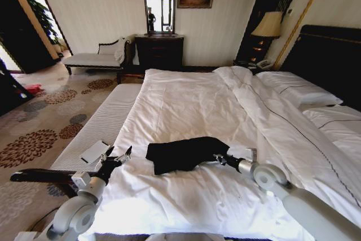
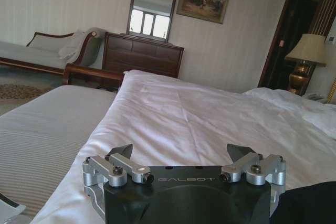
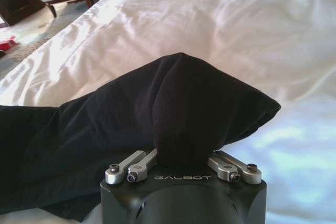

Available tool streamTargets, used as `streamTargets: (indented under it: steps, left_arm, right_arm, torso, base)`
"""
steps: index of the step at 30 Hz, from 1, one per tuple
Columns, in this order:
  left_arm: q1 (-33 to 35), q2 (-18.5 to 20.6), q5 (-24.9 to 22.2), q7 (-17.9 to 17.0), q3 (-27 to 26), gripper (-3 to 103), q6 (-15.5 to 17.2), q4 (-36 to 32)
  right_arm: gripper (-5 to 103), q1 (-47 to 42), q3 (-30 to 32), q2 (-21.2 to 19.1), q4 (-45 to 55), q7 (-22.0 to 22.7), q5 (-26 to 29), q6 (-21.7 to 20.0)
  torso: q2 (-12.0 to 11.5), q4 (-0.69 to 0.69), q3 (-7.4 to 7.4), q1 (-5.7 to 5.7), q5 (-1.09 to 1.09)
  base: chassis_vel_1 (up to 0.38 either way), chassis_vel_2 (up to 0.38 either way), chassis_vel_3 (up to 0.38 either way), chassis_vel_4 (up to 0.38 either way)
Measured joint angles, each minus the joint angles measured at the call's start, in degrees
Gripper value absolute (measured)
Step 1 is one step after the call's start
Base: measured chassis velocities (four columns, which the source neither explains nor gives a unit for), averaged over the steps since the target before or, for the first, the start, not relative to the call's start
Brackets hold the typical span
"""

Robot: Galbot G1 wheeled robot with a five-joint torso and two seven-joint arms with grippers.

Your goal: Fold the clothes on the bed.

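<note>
The black T-shirt (image 1: 186, 153) lies bunched on the white duvet of the bed (image 1: 192, 105), near the long side edge closest to the robot, at about 6 o'clock in the head view and slightly off toward the mattress's bare left side. No lettering shows on it; the fabric is gathered into a dark, roughly folded mass.

The right gripper (image 1: 221, 158) sits at the shirt's 3 o'clock end, its arm reaching in from 4 o'clock. In the right wrist view the right gripper (image 3: 181, 156) is pinched closed on a raised fold of the T-shirt (image 3: 173, 108), the cloth tenting up into a peak between the two fingers (image 3: 131, 167) while the rest drapes off across the duvet.

The left gripper (image 1: 117, 155) hovers at the shirt's 9 o'clock side, just beside it, over the duvet's edge. In the left wrist view the left gripper (image 2: 179, 153) has its jaws spread wide with nothing between them, and a corner of the black T-shirt (image 2: 307, 203) shows next to it.

A small white card (image 1: 95, 152) lies on the striped mattress (image 1: 96, 128) at 9 o'clock from the left gripper.
</note>
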Motion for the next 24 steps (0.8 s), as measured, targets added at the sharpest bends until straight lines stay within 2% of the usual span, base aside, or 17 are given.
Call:
streamTargets:
  steps: [5,14,20,24]
  left_arm:
    - [-0.1,-0.2,-0.2,0.5,-0.3,100,-0.4,0.0]
    - [1.1,-0.7,-0.4,1.3,-1.6,100,-1.1,-0.5]
    - [1.8,-1.3,-0.4,1.9,-2.0,100,-1.7,-0.3]
    - [2.5,-1.5,-0.4,2.0,-3.0,100,-2.3,-0.6]
  right_arm:
    - [10,-0.5,1.4,-1.9,-1.3,-0.6,-1.4,-0.2]
    - [10,1.2,-2.0,-2.7,-1.6,-0.5,-7.3,-0.3]
    - [10,6.0,-6.6,-4.0,4.2,0.0,-7.8,-0.8]
    - [10,14.2,-15.1,-2.3,7.3,2.1,-4.7,-1.4]
  torso:
    - [0.0,0.00,0.00,0.00,0.00]
    - [0.0,-0.01,0.00,0.00,0.01]
    - [0.0,-0.01,0.00,0.00,-0.02]
    - [0.0,0.01,0.00,0.00,-0.01]
  base:
    - [0.000,0.000,0.000,0.000]
    - [0.000,0.000,0.000,0.000]
    - [0.000,0.000,0.000,0.000]
    - [0.000,0.000,0.000,0.000]
